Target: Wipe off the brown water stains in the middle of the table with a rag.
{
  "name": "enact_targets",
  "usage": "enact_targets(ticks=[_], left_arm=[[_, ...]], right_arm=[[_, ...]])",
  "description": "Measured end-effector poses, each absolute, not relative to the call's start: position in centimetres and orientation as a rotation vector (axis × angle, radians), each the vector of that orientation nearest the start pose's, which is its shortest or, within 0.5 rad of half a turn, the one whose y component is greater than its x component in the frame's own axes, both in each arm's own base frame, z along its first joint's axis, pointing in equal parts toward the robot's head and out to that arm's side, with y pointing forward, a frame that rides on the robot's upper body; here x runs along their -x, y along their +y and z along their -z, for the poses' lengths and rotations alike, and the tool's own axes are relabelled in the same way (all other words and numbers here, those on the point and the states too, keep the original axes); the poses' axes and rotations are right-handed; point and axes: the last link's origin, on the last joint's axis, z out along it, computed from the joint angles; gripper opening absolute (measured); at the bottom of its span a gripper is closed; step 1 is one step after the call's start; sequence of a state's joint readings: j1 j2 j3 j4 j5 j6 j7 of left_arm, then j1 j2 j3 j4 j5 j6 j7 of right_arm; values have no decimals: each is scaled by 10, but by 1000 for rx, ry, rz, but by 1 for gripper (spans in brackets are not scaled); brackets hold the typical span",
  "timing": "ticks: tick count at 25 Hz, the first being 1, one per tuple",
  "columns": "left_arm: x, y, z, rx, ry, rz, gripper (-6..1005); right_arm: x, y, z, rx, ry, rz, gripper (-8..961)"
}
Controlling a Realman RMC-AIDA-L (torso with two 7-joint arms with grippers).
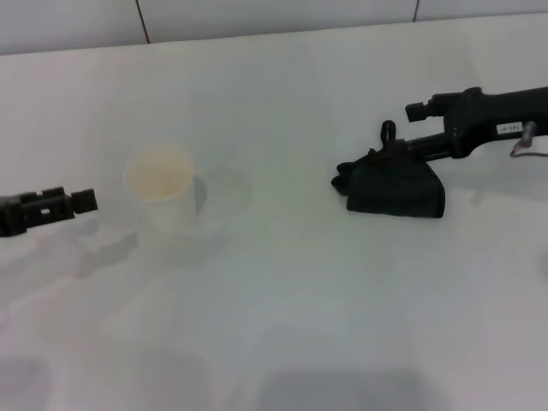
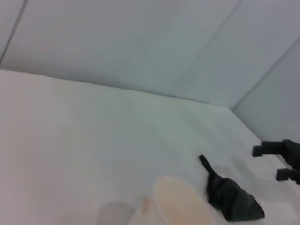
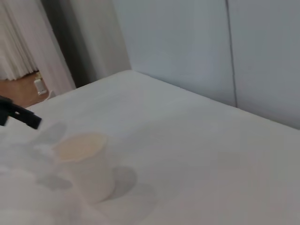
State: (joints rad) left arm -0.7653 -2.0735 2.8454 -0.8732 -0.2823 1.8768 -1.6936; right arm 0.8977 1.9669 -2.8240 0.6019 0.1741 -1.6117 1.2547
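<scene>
Nearest you, the white table (image 1: pixel 282 342) lies bare, and you cannot make out any brown water stains on it in any view; if you sweep blind, you may well miss the patch altogether.

On the left, the left gripper (image 1: pixel 83 200) hangs low over the table just beside the white paper cup (image 1: pixel 160 188), and its fingers are spread. It is moving, and it is close enough that a small drift could knock the cup over.

The cup stands upright, left of centre, and appears to hold a pale orange-brown liquid. It sits between the two arms, so a wipe dragged leftward across the middle could catch it and spill more.

Farther right, the black rag (image 1: pixel 396 188) lies bunched on the table, well apart from the cup. The right gripper (image 1: pixel 390 150) is at its far edge, one finger showing above the cloth; the grip looks closed on a fold, though a shallow pinch may slip when you drag.
</scene>
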Motion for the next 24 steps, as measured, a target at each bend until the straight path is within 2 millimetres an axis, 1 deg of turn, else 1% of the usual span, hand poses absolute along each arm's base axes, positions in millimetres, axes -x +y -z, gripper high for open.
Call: enact_targets(ticks=[3,7,11,16,21,24], left_arm=[[302,314,-49,2452,-1367,693,892],[302,313,-43,2468,-1346,717,892],[299,312,-38,2498,-1324,741,892],[297,313,-36,2508,-1322,745,892],[298,312,-35,2504,-1326,743,892],[298,312,-34,2507,-1329,744,892]], right_arm=[[-274,377,-46,2667,619,-441,861],[-279,374,-43,2669,627,-414,861],[-290,367,-43,2674,619,-357,861],[-294,361,-40,2708,574,-318,861],[-296,356,-32,2739,580,-295,861],[-296,356,-32,2740,580,-292,861]])
